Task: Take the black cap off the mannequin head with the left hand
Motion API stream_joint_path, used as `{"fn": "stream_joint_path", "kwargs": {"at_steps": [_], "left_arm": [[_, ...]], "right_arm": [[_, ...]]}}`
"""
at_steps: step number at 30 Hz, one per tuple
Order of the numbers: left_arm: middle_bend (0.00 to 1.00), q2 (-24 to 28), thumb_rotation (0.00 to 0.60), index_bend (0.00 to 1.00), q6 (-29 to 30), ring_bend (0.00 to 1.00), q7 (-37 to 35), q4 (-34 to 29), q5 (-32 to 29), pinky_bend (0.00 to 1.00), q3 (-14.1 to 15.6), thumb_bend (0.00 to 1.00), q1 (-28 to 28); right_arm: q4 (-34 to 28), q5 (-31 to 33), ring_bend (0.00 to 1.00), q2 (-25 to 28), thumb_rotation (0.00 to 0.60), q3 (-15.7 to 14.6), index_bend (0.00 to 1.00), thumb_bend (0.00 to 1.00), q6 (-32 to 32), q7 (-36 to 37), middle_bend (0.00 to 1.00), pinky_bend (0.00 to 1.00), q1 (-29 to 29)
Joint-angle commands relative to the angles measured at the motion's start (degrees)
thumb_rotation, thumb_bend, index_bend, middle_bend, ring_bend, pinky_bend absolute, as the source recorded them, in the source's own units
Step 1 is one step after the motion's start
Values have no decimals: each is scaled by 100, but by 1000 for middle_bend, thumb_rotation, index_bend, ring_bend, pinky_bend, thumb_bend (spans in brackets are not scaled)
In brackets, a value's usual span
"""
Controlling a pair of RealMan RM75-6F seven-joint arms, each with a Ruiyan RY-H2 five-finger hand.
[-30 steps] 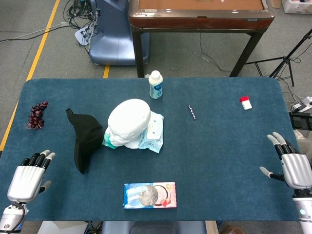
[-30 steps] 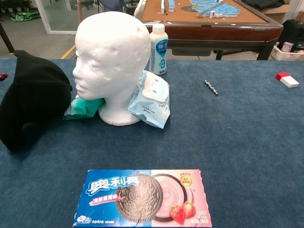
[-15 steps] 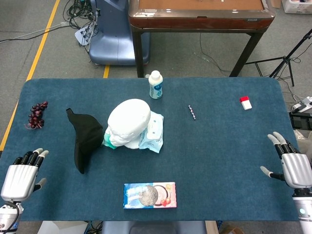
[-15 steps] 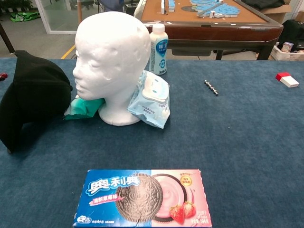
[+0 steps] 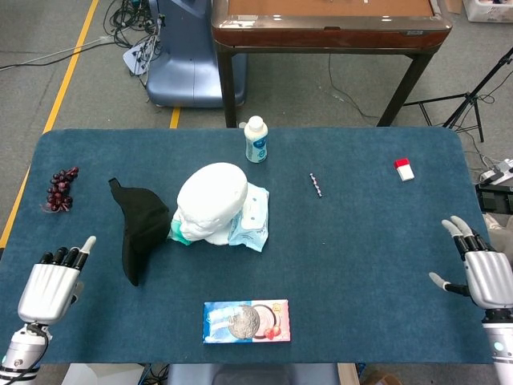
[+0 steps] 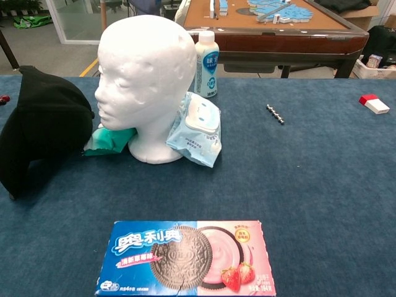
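From above, in the head view, the black cap (image 5: 142,228) is seen lying on the blue table (image 5: 361,241), just left of the bare mannequin head (image 5: 211,202). The left hand (image 5: 53,279) and right hand (image 5: 484,271) are held empty at the table's near corners, fingers apparently apart. At chest level, neither hand is shown; the cap touches a green pouch (image 6: 110,140).

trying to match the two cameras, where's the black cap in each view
Head view: the black cap lies on the table left of centre, off the mannequin head.
Chest view: the cap fills the left edge.
Shared landmark: the white mannequin head, just right of it in both.
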Motion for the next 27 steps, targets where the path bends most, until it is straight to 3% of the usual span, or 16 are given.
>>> {"fn": "stream_joint_path", "kwargs": {"at_steps": [1,10,27], "left_arm": [[530,-54,600,100,-324,435,237,10,-1,528,-36,280,-174],[610,-156,600,99,-972,483,561,13,-224,558,-90,326,-487],[652,-228,600,129,-1010,510,881,34,-549,574,-198,372,-566]], "right_arm": [[1,-11,170,12,600,-2,87,82,12,42,110,384,-7],[12,-41,170,57,600,-4,87,82,36,199,110,384,-22],[9,-56,170,66,600,-16,86,82,23,200,109,384,-20]]}}
